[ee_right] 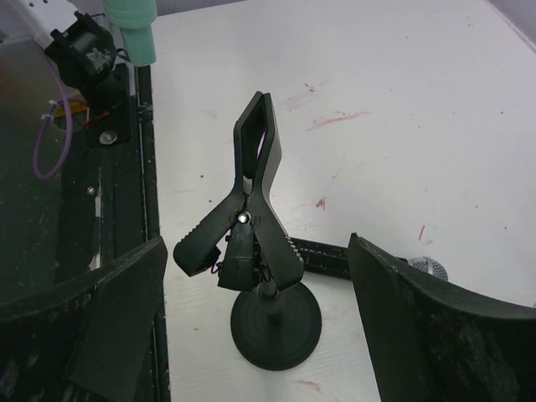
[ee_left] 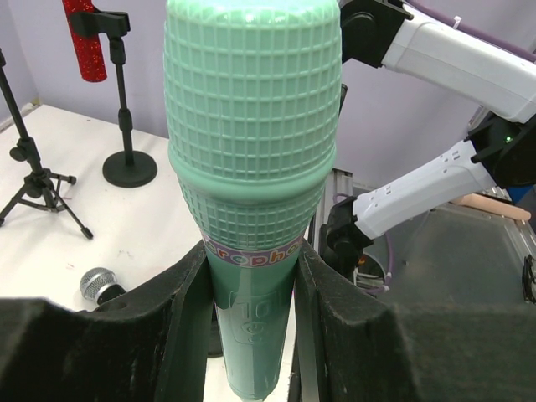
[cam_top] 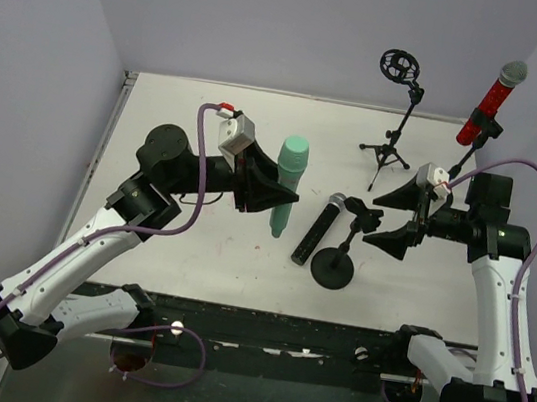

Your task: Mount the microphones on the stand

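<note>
Microphone [cam_top: 316, 230] lies on table [cam_top: 302, 115], left of round-base stand [cam_top: 332, 268]; tripod stand [cam_top: 400, 130] behind.

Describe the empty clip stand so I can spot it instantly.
On the white table, look front-centre, just off the open right claw. The clip stand sits there beside the black microphone; unlike the tripod stand behind, it has a round disc base.

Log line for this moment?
left pincer: shut on green microphone | right pincer: open, facing clip stand | red microphone: clipped | black microphone: on table
</note>
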Robot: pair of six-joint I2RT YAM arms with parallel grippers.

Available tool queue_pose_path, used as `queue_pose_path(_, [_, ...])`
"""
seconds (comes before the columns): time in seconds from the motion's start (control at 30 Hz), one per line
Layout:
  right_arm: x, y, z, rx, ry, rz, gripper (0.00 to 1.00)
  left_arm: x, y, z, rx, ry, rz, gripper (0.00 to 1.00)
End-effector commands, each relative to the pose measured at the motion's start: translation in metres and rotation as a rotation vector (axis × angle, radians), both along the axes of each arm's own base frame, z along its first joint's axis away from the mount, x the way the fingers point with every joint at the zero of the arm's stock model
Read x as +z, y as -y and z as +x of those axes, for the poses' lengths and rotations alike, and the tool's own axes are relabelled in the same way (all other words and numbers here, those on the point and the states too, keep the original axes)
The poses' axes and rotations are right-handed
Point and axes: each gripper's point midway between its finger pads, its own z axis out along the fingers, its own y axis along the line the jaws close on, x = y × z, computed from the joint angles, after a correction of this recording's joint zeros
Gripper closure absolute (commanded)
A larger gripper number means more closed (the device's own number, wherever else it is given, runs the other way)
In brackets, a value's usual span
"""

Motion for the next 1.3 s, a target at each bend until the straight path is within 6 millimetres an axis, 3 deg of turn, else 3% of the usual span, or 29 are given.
queue_pose_path(0.0, [0.008,-0.004,-0.008,0.029,-0.005,0.045,0.05,0.012,0.0,-0.005,-0.027,0.037,-0.031,1.0])
queue_pose_path(0.33, [0.007,-0.006,-0.012,0.041,-0.016,0.055,0.19,0.009,0.003,-0.001,-0.03,0.027,-0.025,1.0])
queue_pose_path(0.67, [0.007,-0.007,-0.018,0.054,0.009,0.041,0.58,0.012,0.008,0.003,-0.046,0.038,-0.015,1.0])
queue_pose_path(0.83, [0.005,-0.006,-0.019,0.05,0.017,0.031,0.61,0.016,0.016,0.009,-0.068,0.047,0.001,1.0])
queue_pose_path(0.9, [0.005,-0.006,-0.019,0.05,0.011,0.032,0.53,0.017,0.02,0.013,-0.079,0.049,0.012,1.0])
queue_pose_path(0.97, [0.006,-0.006,-0.021,0.057,0.011,0.036,0.2,0.019,0.025,0.018,-0.086,0.05,0.02,1.0])
queue_pose_path(1.03, [0.007,-0.007,-0.025,0.071,0.015,0.044,0.06,0.02,0.028,0.02,-0.093,0.049,0.02,1.0])
queue_pose_path(1.27, [0.012,-0.007,-0.023,0.051,-0.005,0.046,0.03,0.019,0.033,0.023,-0.106,0.037,0.015,1.0])
